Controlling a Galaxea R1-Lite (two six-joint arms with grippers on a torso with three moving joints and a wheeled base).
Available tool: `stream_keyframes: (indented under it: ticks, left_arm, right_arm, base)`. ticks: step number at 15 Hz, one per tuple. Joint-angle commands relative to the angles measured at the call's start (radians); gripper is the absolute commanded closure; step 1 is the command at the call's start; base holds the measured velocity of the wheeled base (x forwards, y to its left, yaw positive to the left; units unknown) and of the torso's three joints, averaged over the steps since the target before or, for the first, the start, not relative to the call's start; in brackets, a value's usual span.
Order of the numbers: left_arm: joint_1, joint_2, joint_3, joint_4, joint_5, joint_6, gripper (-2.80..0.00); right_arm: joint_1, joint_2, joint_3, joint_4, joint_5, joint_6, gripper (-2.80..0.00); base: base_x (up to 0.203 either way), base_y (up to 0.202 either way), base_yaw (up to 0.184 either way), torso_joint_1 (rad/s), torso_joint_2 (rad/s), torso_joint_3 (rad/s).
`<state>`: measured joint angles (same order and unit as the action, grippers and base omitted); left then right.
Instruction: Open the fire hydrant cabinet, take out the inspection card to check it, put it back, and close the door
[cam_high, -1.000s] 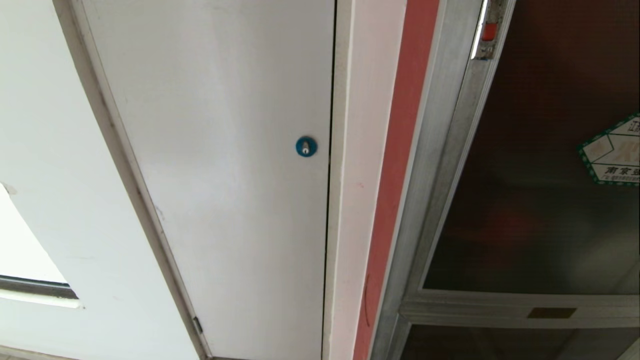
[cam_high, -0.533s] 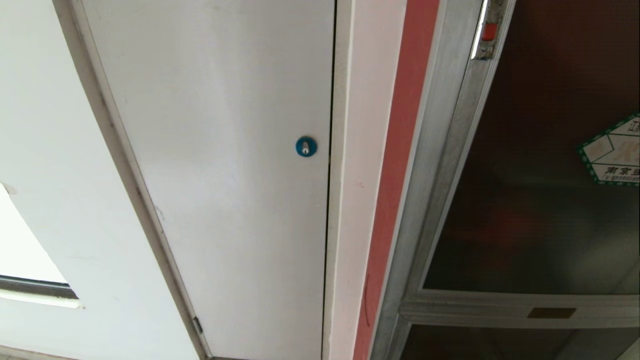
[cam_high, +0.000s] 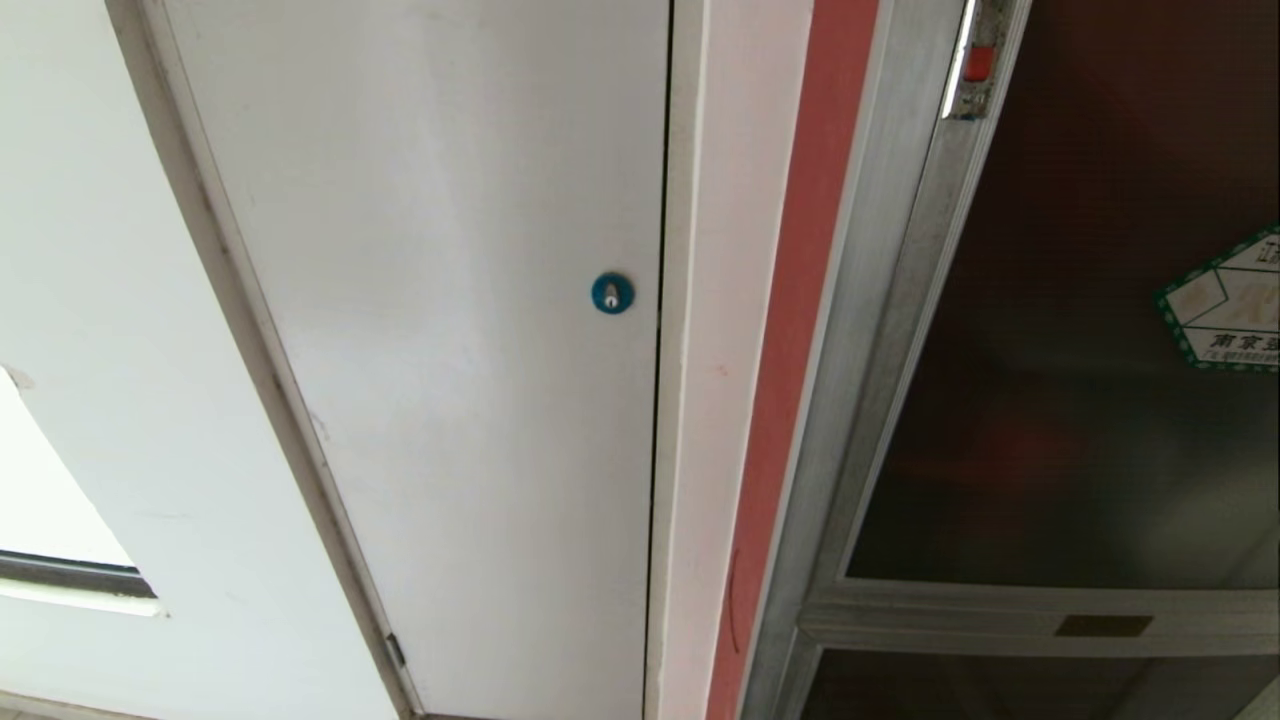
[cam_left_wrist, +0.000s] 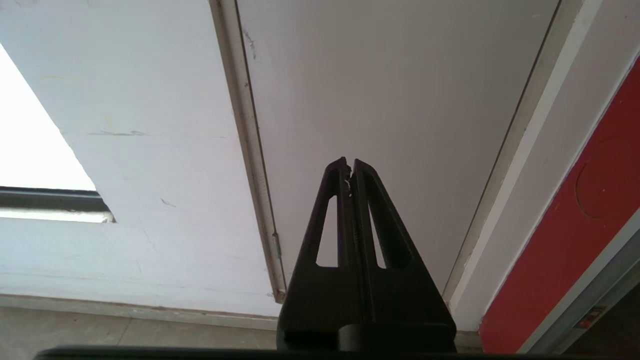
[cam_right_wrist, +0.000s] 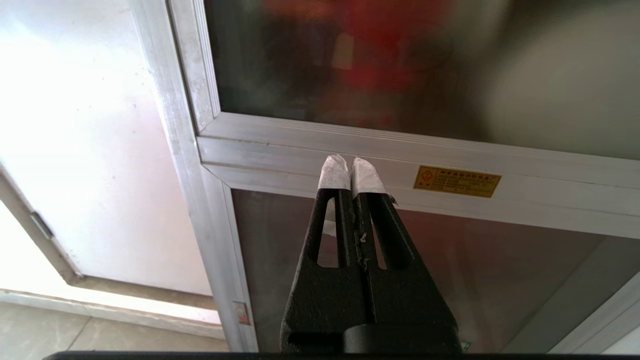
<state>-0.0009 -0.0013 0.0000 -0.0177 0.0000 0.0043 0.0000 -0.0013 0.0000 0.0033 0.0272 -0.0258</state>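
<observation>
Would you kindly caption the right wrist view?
Right gripper, shut, faces the closed door of the fire hydrant cabinet.

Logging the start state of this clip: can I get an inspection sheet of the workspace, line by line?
Surface: no worktop; wall with a red strip beside the cabinet.
Job's things: fire hydrant cabinet has its door shut, red latch at the frame, hexagonal sticker on the glass; red shapes blurred behind it; inspection card not seen.
Clutter: nothing seen.
Grippers: left gripper shut, empty, facing the white door; right gripper shut, empty, white-wrapped tips before the cabinet's crossbar.
Cables: nothing seen.
Surroundings: blue round lock on the white door; floor below.
</observation>
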Motion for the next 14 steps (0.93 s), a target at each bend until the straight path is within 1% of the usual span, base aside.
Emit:
stream_keyframes:
  ticks: [1,14]
  left_arm:
    - [0.001,0.000,0.006,-0.001,0.000,0.000,0.00]
    - [-0.001,0.000,0.006,-0.001,0.000,0.000,0.00]
  right_arm:
    - [0.000,0.000,0.000,0.000,0.000,0.000,0.00]
    - [0.000,0.000,0.000,0.000,0.000,0.003,0.00]
  base:
    - [0.000,0.000,0.000,0.000,0.00,0.000]
    - [0.000,0.000,0.000,0.000,0.00,0.000]
